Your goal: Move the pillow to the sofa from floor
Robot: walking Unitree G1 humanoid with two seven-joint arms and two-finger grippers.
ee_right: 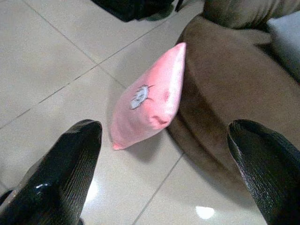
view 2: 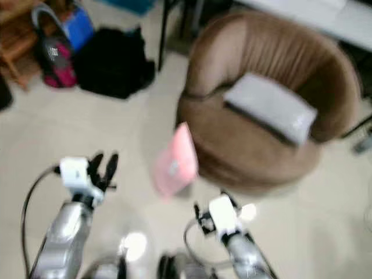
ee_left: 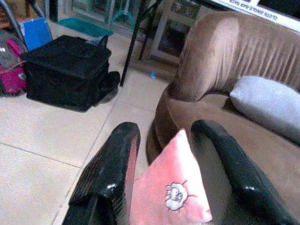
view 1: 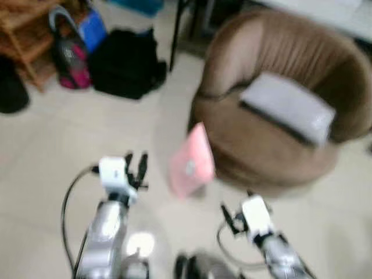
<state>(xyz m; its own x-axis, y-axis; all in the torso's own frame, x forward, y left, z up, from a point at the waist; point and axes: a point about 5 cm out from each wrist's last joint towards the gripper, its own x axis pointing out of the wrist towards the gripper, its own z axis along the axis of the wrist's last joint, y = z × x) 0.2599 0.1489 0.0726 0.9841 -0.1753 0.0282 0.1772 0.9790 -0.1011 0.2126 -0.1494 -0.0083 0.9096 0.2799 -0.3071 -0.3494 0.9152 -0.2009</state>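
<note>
A pink pillow (view 1: pixel 192 161) with a small printed emblem stands on the tiled floor, leaning against the front of the round brown sofa (view 1: pixel 267 145). A grey cushion (view 1: pixel 289 106) lies on the sofa seat. My left gripper (view 1: pixel 136 164) is open, raised to the left of the pillow, a short way off it; its wrist view looks past both fingers (ee_left: pixel 110 171) at the pillow (ee_left: pixel 171 192). My right gripper (ee_right: pixel 164 159) is open, low in front of the sofa, with the pillow (ee_right: pixel 150 98) ahead between its spread fingers (ee_right: pixel 63 173). Neither touches the pillow.
A black bag (view 1: pixel 125 63) sits on the floor at the back left, with a pink-and-grey vacuum cleaner and a blue item (view 1: pixel 92 29) beside wooden furniture (view 1: pixel 23 35). A dark table leg (ee_left: pixel 133 42) stands behind the sofa's left side. Open tile lies around me.
</note>
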